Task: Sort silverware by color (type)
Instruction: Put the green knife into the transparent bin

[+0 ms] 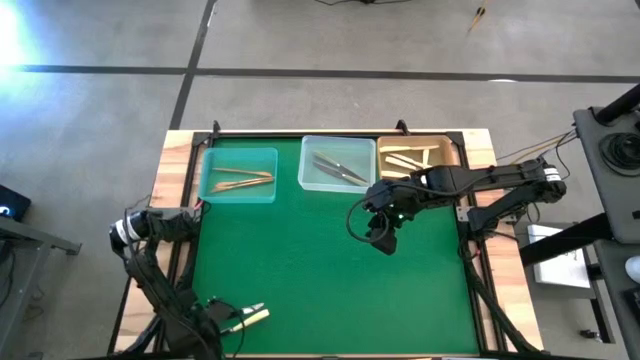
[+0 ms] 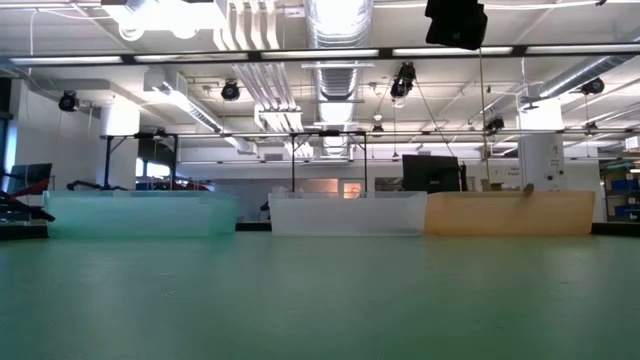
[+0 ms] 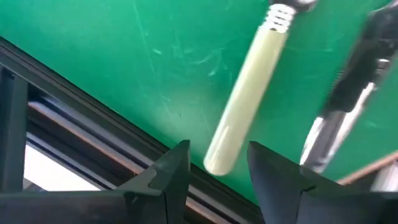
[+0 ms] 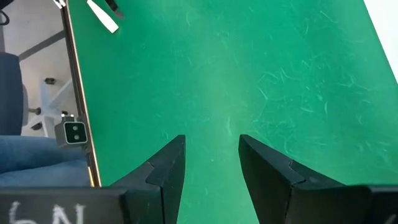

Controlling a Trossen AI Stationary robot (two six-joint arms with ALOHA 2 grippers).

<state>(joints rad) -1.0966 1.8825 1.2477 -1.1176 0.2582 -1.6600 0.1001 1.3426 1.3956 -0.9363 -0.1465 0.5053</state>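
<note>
My left gripper [image 1: 238, 318] is at the table's near-left corner, open. In the left wrist view its fingers [image 3: 177, 171] stand on either side of the free end of a cream-yellow handled piece [image 3: 249, 93], which lies on the green mat and points away from the fingers. A silver piece [image 3: 348, 99] lies beside it. My right gripper [image 1: 385, 240] hangs over the mat's middle, open and holding nothing [image 4: 211, 158]. The other silverware lies in the three trays. My left gripper has its fingers on either side of the cream-yellow piece's handle end [image 3: 217, 163], pointing steeply down at the piece from the table's left. I cannot tell whether they touch it. The piece lies on the mat.
Three trays stand in a row at the far edge: a teal one [image 1: 210, 170] with golden-bronze pieces, a clear one [image 1: 310, 180] with silver pieces, an amber one [image 1: 450, 150] with cream pieces. A black frame [image 3: 93, 118] borders the mat's near edge. Bare green mat [image 1: 300, 260] lies between the arms.
</note>
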